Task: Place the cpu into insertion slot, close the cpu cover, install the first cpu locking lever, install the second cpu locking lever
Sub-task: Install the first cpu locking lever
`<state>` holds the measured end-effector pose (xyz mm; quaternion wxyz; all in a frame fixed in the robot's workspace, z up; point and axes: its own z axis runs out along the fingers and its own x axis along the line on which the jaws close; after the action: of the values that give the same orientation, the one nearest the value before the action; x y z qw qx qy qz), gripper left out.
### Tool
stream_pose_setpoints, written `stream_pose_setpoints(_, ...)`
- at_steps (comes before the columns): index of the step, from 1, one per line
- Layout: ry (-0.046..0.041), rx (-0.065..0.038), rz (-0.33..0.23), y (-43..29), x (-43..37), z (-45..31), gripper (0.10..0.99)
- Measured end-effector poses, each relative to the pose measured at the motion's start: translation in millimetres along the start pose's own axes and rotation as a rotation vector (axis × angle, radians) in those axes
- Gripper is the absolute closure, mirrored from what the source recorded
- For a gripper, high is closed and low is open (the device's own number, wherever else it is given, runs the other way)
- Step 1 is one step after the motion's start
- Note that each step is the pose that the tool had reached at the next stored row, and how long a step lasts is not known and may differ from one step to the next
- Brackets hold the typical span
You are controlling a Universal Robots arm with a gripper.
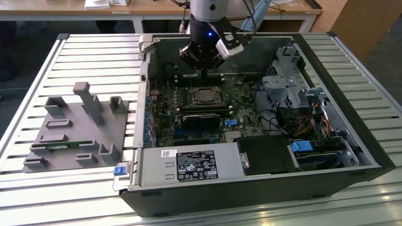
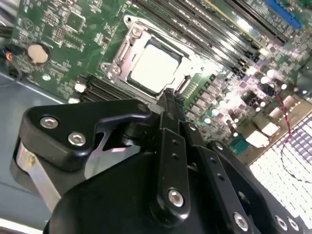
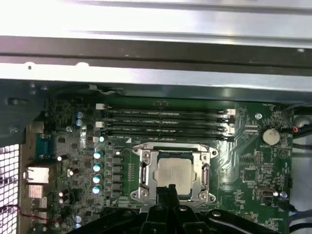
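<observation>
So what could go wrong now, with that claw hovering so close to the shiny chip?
The gripper, its tip closed, sits right by the edge of the cpu cover. A slight slip could scratch that frame or the cpu showing through its window. Small parts and the memory slots crowd the green board around it, so a sideways nudge might knock one.

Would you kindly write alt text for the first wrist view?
A silver chip lies under a windowed metal cover on a green circuit board. The closed gripper is at the cover's edge; memory slots lie beyond.
</observation>
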<state>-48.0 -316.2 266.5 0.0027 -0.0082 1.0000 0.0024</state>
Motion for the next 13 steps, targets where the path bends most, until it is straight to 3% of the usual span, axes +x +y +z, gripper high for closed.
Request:
stream_pose_setpoints(3, -0.0044, -0.003, 0.000, 0.2, 9.1, 0.0, 0.980)
stream_pose_setpoints(4, -0.0049, -0.011, 0.000, 0.2, 10.5, 0.0, 0.980)
stream_pose_setpoints(6, -0.0055, -0.043, 0.000, 0.2, 12.2, 0.2, 0.980)
stream_pose_setpoints(7, -0.0056, -0.050, 0.001, 0.2, 13.1, 0.2, 0.980)
stream_pose_setpoints(13, -0.0056, -0.050, 0.000, 0.4, 21.8, 0.6, 0.980)
